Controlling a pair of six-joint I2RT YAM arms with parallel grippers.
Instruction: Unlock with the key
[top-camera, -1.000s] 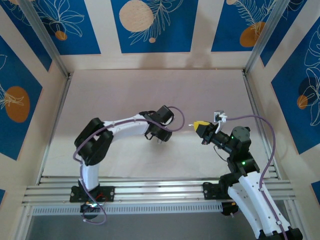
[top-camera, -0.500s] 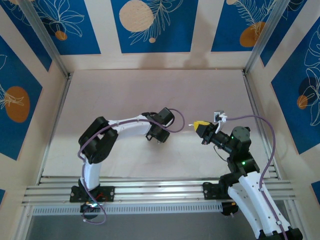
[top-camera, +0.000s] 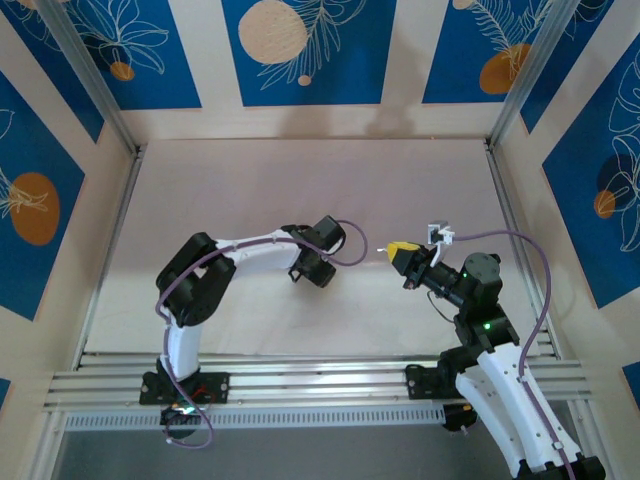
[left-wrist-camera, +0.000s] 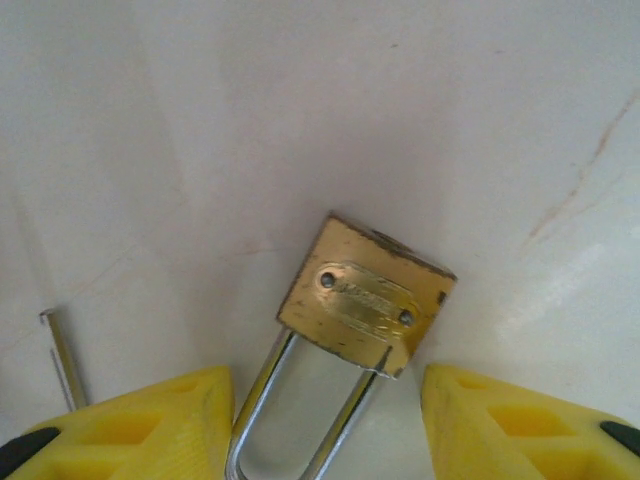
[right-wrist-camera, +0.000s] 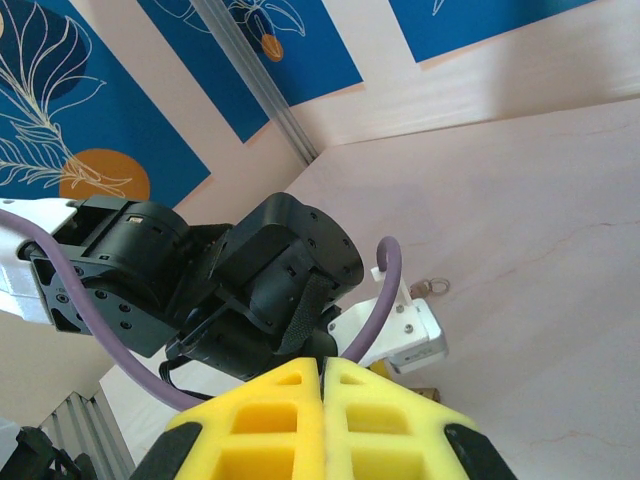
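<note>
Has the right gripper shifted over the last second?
No. In the top view the right gripper stays put, its yellow tip the same distance from the right table rail as before.

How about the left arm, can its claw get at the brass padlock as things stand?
Probably yes. The left claw hangs open right over the padlock, whose steel shackle runs in between the yellow fingers. Nothing else sits in that gap to block a grip.

White arms (top-camera: 510, 390) with black joints (top-camera: 195, 285), purple cables (right-wrist-camera: 388, 265), moulded yellow fingers (left-wrist-camera: 130, 420), green lights (top-camera: 487, 325)
</note>
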